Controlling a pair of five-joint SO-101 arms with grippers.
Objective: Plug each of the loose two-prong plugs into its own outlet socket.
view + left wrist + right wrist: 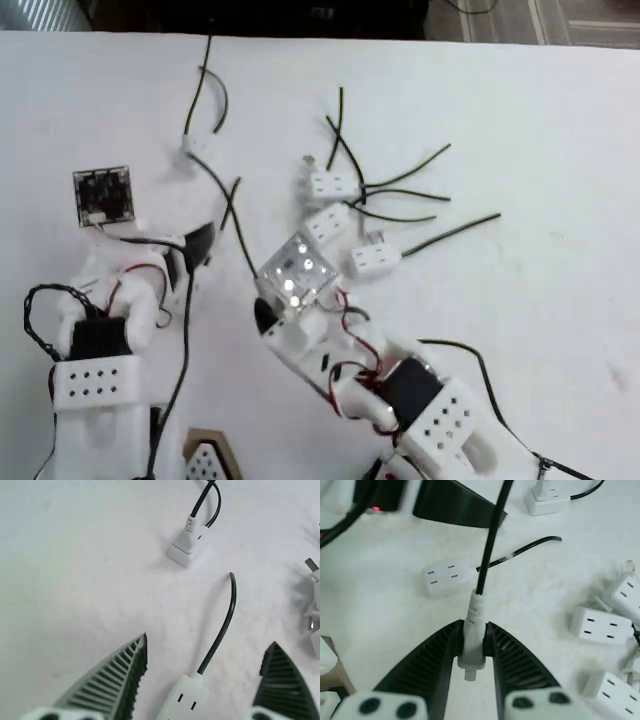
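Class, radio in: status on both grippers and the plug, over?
Left gripper open astride a socket. Right gripper shut on plug. Other sockets lie off to the side.

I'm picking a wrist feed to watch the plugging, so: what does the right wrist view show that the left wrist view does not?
Right wrist view adds: the right gripper shut on a two-prong plug, whose black cord runs away across the table. Left wrist view adds: the left gripper open, with a white outlet socket lying between its fingers. Shared: that socket with its short black cord stub, apparently the one lying ahead of the held plug, and the white table.
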